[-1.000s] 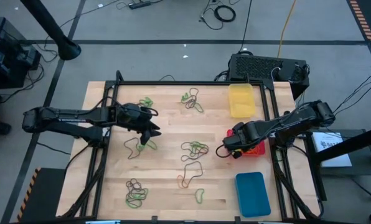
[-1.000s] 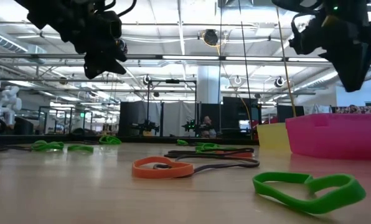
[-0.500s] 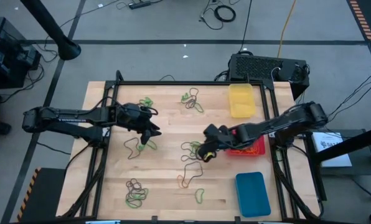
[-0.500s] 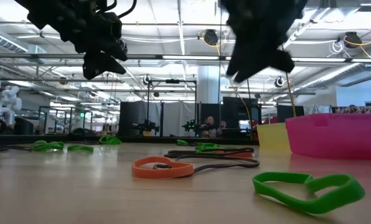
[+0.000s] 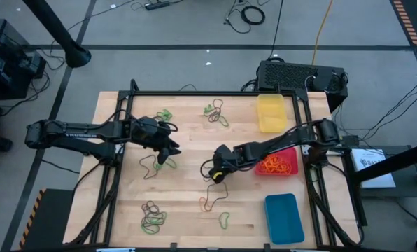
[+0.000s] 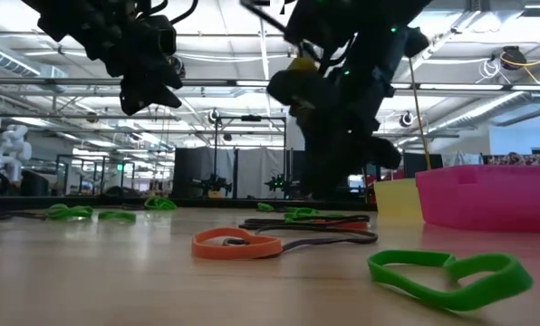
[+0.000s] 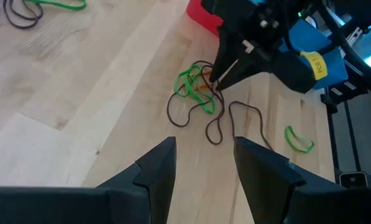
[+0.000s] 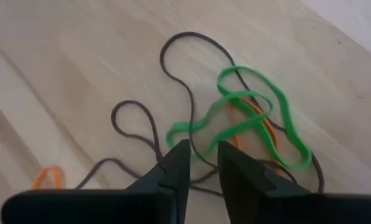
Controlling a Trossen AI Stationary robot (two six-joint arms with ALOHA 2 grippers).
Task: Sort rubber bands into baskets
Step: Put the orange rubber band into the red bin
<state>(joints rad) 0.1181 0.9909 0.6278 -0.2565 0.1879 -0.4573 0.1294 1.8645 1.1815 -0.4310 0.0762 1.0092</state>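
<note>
Viewing the surface (image 5: 187, 140) from above, we find the right gripper (image 5: 217, 172) just right of centre, its fingers (image 8: 173, 163) set to a narrow gap and poised over a tangle of rubber bands (image 8: 248, 121): a green loop crossing an orange one, with dark loops trailing outward. We see no band held between those fingers. The left gripper (image 5: 168, 150) hangs at 9 o'clock from centre, above a dark band and a green band, its fingers (image 7: 157, 168) partly open and holding nothing.

We locate three baskets along the 3 o'clock edge: the yellow basket (image 5: 271, 112) toward 1 o'clock, the red basket (image 5: 284, 155) at 3 o'clock with orange bands inside, and the blue basket (image 5: 284, 217) toward 5 o'clock. Further loose bands lie at 12, 6 and 7 o'clock.
</note>
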